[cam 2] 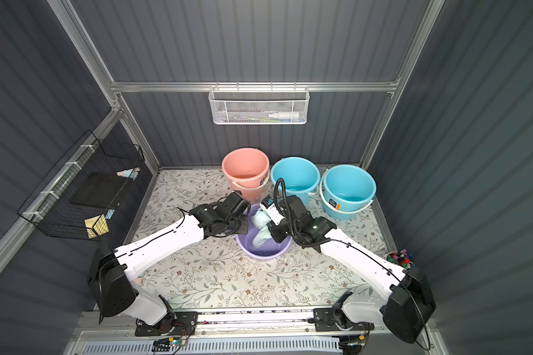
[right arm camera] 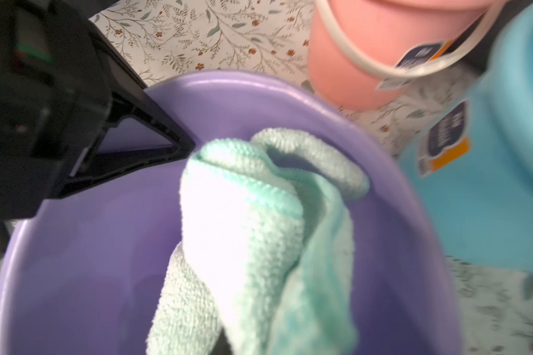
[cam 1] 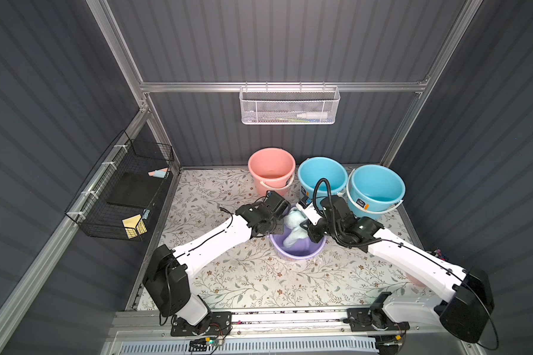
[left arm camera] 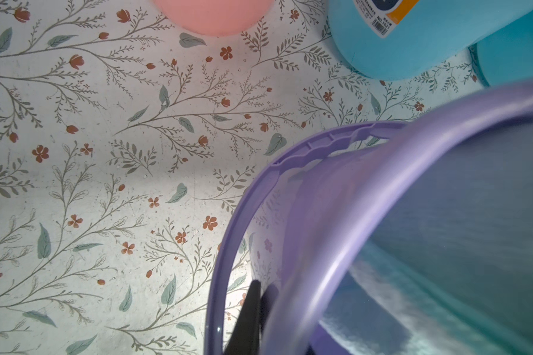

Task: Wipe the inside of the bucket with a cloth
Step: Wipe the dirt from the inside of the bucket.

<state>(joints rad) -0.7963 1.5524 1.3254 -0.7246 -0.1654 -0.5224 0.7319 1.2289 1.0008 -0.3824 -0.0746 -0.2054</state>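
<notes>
Aqua cloth (cam 1: 293, 230) hangs from the right hand (cam 1: 307, 228) inside the purple bucket (cam 1: 296, 257).

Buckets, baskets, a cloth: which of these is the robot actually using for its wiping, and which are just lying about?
In use: purple bucket, gripped at the rim by the left gripper; cloth, held inside it by the right gripper.

Lying about: pink bucket; middle blue bucket; corner blue bucket; white mesh basket; black wire basket.
</notes>
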